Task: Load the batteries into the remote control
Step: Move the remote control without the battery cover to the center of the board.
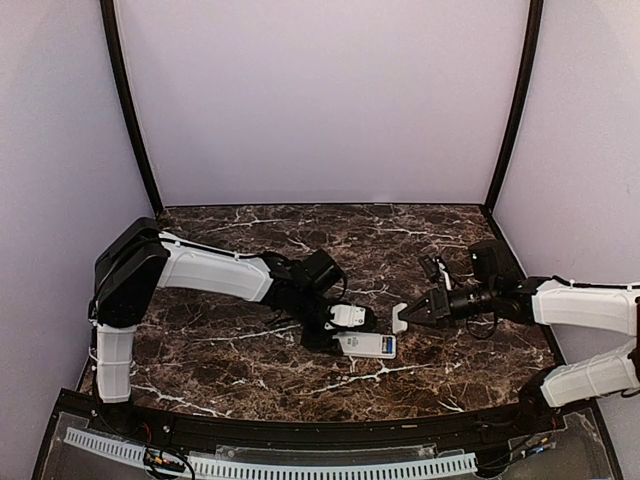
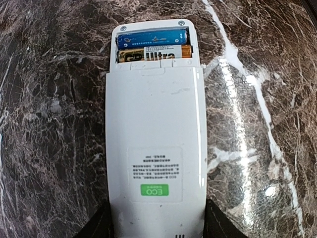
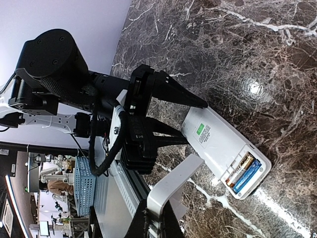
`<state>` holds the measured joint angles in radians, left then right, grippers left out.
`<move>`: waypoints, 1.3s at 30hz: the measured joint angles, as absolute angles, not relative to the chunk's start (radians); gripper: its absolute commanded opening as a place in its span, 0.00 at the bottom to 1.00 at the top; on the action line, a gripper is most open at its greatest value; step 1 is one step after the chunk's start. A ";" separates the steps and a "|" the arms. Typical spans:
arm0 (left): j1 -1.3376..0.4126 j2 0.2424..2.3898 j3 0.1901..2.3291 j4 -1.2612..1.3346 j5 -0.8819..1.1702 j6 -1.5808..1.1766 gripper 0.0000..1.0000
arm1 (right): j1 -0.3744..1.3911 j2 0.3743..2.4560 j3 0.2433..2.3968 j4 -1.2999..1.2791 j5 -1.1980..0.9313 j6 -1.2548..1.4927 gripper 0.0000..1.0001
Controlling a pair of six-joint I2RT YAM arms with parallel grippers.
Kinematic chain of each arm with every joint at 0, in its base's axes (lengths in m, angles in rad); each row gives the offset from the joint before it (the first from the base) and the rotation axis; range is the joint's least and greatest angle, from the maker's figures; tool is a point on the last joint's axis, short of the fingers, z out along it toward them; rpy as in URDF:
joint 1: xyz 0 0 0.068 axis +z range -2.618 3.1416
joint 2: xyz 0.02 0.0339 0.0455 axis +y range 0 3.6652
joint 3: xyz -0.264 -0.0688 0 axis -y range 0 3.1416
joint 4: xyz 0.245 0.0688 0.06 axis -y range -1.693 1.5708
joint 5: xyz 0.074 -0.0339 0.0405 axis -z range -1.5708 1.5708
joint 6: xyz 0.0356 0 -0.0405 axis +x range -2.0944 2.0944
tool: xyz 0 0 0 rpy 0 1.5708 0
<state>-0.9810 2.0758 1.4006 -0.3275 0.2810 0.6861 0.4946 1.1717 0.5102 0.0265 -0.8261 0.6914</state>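
White plastic remote control [image 2: 155,148]: pinched in left gripper [image 2: 158,218].
Blue, gold batteries [image 2: 152,45]: far end from it.
Right gripper [image 3: 154,223]: squeezing small white cover [image 3: 173,183].

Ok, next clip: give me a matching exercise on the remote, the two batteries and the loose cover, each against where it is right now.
Things:
1 blue battery
2 gold battery
3 white cover piece
4 remote control

Places:
A lying back-up on the table
B pinched in the right gripper
C in the open compartment, on the side toward the remote's end
D in the open compartment, on the side toward the remote's middle

Pairs: 1-C; 2-D; 3-B; 4-A
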 measured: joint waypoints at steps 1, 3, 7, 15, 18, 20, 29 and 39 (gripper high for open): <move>-0.979 2.075 1.401 -0.330 0.274 0.679 0.29 | 0.495 1.178 0.510 0.029 -0.826 0.692 0.00; -0.978 2.073 1.401 -0.337 0.257 0.667 0.27 | 0.495 1.188 0.510 0.030 -0.826 0.694 0.00; -0.973 2.040 1.364 -0.358 0.213 0.645 0.25 | 0.495 1.202 0.511 0.038 -0.835 0.694 0.00; -0.879 1.976 1.317 -0.486 0.172 0.595 0.30 | 0.495 1.277 0.568 0.081 -0.870 0.717 0.00; -0.851 1.944 1.275 -0.495 0.169 0.589 0.55 | 0.495 1.351 0.616 0.091 -0.894 0.719 0.00; -0.836 1.924 1.252 -0.505 0.168 0.583 0.82 | 0.495 1.420 0.662 0.099 -0.915 0.716 0.00; -0.801 1.856 1.199 -0.546 0.164 0.519 0.99 | 0.498 1.582 0.853 0.097 -0.988 0.657 0.00; -0.801 1.569 1.193 -0.165 0.423 0.242 0.74 | 0.540 1.571 0.958 0.108 -1.123 0.516 0.00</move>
